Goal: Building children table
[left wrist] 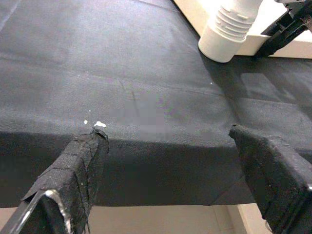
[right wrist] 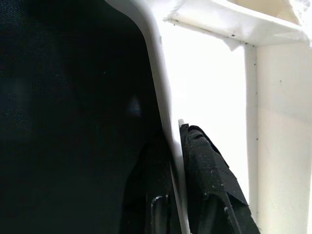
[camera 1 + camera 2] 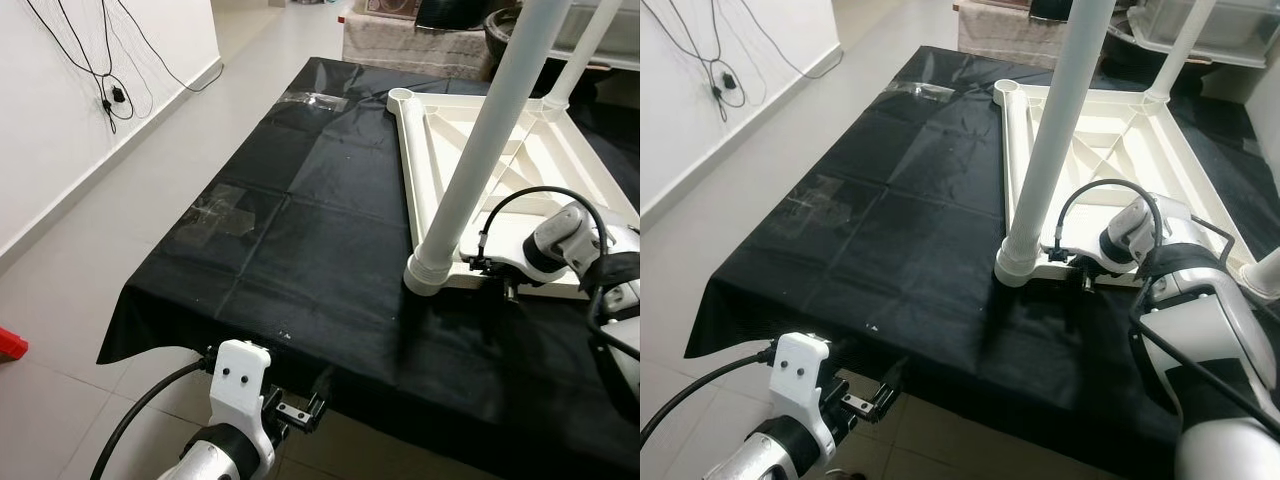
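Right hand pinches the rim of the upturned white tabletop beside its near leg. Left hand hovers open at the black-covered surface edge.

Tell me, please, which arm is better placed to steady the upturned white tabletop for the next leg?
The right. Its gripper already pinches the tabletop rim beside the fitted leg. The left gripper hangs open at the near edge of the black cloth, away from the parts.
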Robot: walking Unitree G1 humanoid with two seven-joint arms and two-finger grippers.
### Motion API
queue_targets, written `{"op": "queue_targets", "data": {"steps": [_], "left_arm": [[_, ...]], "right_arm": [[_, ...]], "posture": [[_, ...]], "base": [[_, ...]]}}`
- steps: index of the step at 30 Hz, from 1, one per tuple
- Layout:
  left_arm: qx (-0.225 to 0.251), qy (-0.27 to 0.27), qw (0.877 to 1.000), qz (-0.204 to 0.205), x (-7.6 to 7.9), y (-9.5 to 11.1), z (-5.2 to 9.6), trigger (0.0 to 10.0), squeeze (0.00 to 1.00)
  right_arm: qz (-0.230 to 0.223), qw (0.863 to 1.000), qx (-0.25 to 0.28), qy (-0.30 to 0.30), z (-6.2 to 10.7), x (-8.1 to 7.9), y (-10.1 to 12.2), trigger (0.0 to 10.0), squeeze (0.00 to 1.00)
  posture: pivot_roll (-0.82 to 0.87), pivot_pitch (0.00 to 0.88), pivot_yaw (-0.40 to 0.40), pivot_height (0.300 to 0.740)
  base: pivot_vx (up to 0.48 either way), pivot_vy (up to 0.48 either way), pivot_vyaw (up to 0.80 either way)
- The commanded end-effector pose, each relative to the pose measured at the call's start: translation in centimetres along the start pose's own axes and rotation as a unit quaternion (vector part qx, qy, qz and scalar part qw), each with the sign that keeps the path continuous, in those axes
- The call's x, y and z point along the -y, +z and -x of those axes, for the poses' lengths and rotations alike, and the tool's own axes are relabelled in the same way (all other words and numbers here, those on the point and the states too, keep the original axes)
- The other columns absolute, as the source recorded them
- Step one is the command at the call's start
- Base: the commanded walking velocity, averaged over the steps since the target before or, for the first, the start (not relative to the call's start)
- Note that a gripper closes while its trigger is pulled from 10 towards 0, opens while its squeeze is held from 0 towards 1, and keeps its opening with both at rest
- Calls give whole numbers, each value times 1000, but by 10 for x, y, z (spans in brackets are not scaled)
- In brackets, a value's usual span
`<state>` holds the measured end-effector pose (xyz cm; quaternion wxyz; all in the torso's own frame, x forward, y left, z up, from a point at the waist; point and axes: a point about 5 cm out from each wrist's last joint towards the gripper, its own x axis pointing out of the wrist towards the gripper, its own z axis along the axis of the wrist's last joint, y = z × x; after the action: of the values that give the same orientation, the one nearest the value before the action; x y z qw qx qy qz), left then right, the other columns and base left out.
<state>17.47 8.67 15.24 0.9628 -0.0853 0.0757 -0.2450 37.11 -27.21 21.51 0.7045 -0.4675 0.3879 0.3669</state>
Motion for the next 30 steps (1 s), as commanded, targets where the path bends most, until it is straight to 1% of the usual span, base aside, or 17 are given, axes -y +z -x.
{"op": "queue_targets", "data": {"steps": [1, 2, 3, 4, 5, 7, 8, 11, 20, 21, 22, 23, 25, 27, 28, 29, 30], "left_arm": [[-3, 3, 1000, 2, 0, 0, 2, 10000, 0], [-3, 3, 1000, 2, 0, 0, 2, 10000, 0], [-3, 3, 1000, 2, 0, 0, 2, 10000, 0], [-3, 3, 1000, 2, 0, 0, 1, 10000, 0], [-3, 3, 1000, 2, 0, 0, 1, 10000, 0], [-3, 3, 1000, 1, 0, 0, 1, 10000, 0], [-3, 3, 1000, 1, 0, 0, 1, 10000, 0], [-2, 3, 1000, 0, -1, 0, 0, 10000, 0], [-1, 2, 1000, -2, -2, 1, -2, 10000, 0], [-1, 1, 1000, -3, -2, 1, -3, 10000, 0], [-1, 1, 1000, -3, -2, 1, -3, 10000, 0], [0, 1, 1000, -4, -2, 1, -4, 10000, 0], [0, 1, 1000, -4, -2, 1, -4, 10000, 0], [2, 1, 1000, -6, -3, 1, -5, 10000, 0], [2, 1, 1000, -6, -3, 1, -5, 10000, 0], [2, 1, 1000, -6, -3, 1, -5, 10000, 0], [2, 0, 1000, -6, -3, 1, -6, 10000, 0]], "right_arm": [[-26, 999, 27, 25, -17, -11, 1, 0, 0], [-35, 998, 46, 29, -18, -12, 6, 0, 0], [-35, 998, 46, 29, -18, -12, 6, 0, 0], [-46, 996, 65, 32, -20, -12, 12, 0, 0], [-46, 996, 65, 32, -20, -12, 12, 0, 0], [-58, 993, 95, 48, -25, -15, 22, 0, 0], [-58, 993, 95, 48, -25, -15, 22, 0, 0], [-74, 985, 135, 71, -36, -22, 39, 0, 0], [-69, 981, 161, 86, -41, -25, 51, 0, 0], [-65, 978, 175, 90, -42, -26, 64, 0, 0], [-65, 978, 175, 90, -42, -26, 64, 0, 0], [-64, 974, 193, 101, -45, -29, 79, 0, 0], [-64, 974, 193, 101, -45, -29, 79, 0, 0], [-65, 967, 215, 118, -50, -37, 101, 0, 0], [-67, 966, 219, 122, -52, -40, 106, 0, 0], [-67, 966, 219, 122, -52, -40, 106, 0, 0], [-75, 964, 230, 113, -58, -47, 118, 0, 0]], "posture": [[179, 223, -42, 740], [179, 223, -40, 740], [179, 223, -40, 740], [179, 220, -42, 740], [179, 220, -42, 740], [179, 219, -40, 740], [179, 219, -40, 740], [180, 217, -40, 740], [178, 211, -33, 740], [173, 202, -34, 740], [173, 202, -34, 740], [173, 200, -35, 740], [173, 200, -35, 740], [173, 194, -34, 740], [173, 194, -34, 740], [173, 194, -34, 740], [174, 190, -34, 740]], "base": [[0, 0, 0], [0, 0, 0], [0, 0, 0], [0, 0, 0], [0, 0, 0], [0, 0, 0], [0, 0, 0], [0, 0, 0], [0, 0, 0], [0, 0, 0], [0, 0, 0], [0, 0, 0], [0, 0, 0], [0, 0, 0], [0, 0, 0], [0, 0, 0], [0, 0, 0]]}}
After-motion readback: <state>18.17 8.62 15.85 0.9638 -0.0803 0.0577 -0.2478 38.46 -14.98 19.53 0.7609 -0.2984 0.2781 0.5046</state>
